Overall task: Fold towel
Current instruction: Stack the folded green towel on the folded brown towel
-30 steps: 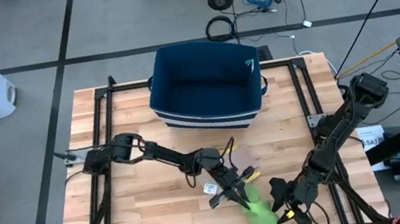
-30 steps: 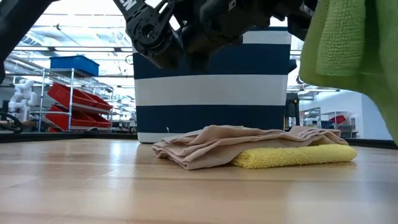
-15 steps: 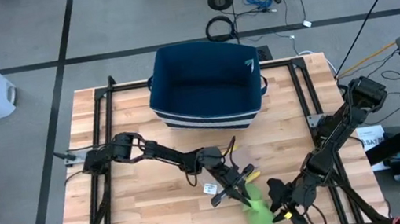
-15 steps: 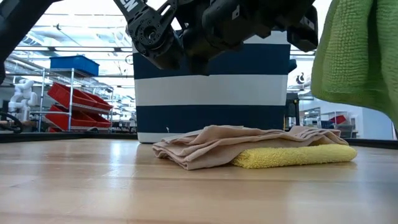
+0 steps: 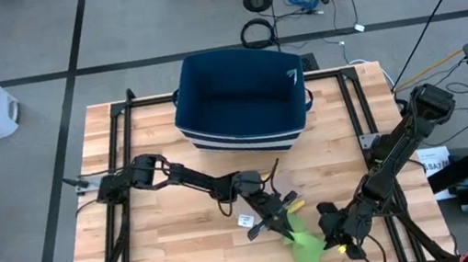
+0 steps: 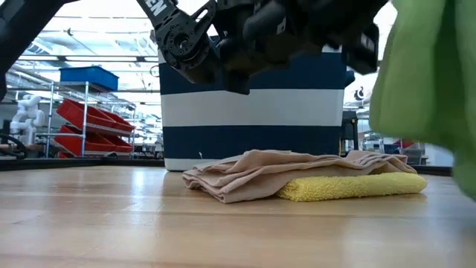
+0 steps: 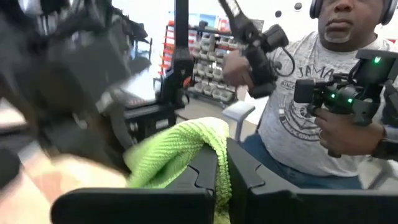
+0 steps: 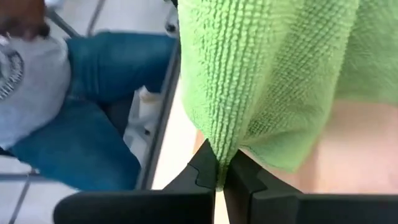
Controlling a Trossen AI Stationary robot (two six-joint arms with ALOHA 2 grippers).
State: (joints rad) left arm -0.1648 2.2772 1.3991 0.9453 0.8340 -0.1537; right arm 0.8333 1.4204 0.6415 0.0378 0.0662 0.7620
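- Up front on the table, both grippers, left [image 5: 282,226] and right [image 5: 328,233], are clamped on the green towel [image 5: 306,248].
- I'd pull the edges apart evenly before lowering it.

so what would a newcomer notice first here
Probably the bright green towel held up off the table's near edge, pinched by both the left gripper and the right gripper. Next, the navy striped bin at the far side, with a tan cloth and yellow towel heaped before it.
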